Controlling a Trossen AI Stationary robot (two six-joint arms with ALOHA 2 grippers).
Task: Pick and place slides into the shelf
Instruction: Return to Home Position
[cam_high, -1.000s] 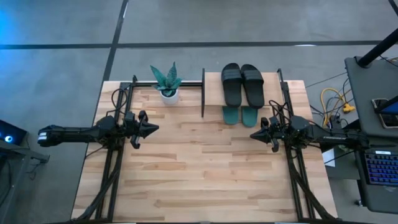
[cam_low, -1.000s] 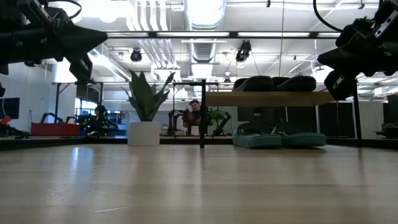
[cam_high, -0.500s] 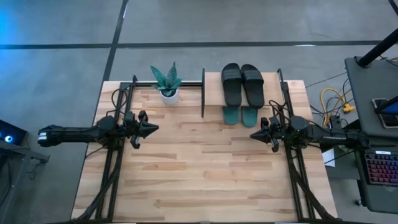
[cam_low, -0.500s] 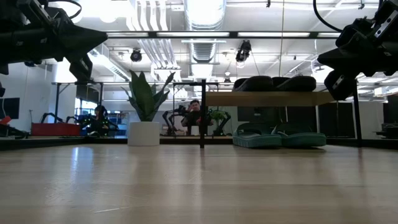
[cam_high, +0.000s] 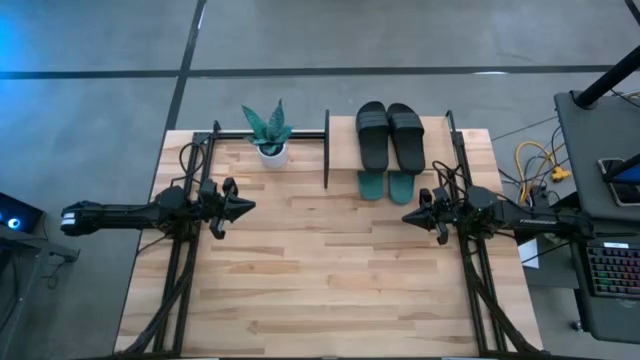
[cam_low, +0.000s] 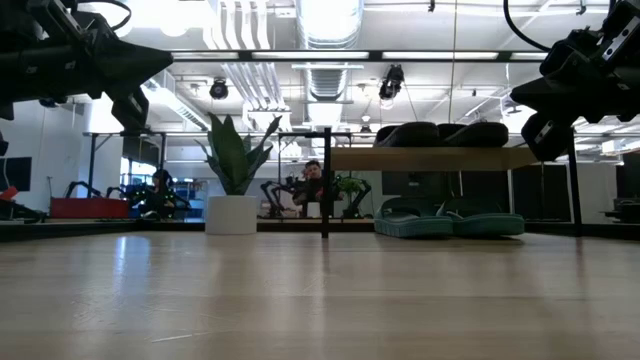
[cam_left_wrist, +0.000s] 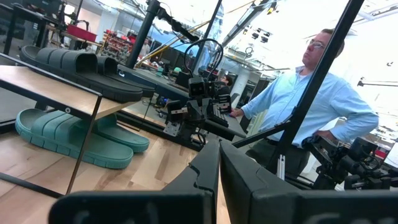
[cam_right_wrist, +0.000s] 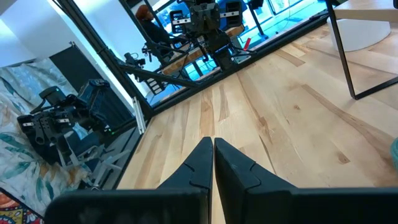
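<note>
Nearest, in front of the shelf (cam_high: 340, 140), the light wooden counter (cam_high: 320, 290) lies bare. Halfway back, the left arm (cam_high: 150, 212) reaches in well to the left of the shelf. The left jaws hang above the counter, pressed together and gripping nothing. The right arm (cam_high: 500, 213) comes in from the other side. The right jaws are also closed and empty, raised just in front of the shelf's right front corner.

The shelf stands at the counter's far edge. The black slides (cam_high: 390, 135) lie side by side on its top board. The teal slides (cam_high: 387, 186) sit on the level beneath them, their ends poking out past the board's front edge. A potted plant (cam_high: 268, 130) stands just beside the shelf's left end.

In the room behind the shelf, the low view shows a person (cam_low: 314, 180) between the plant and the shelf's left post.
</note>
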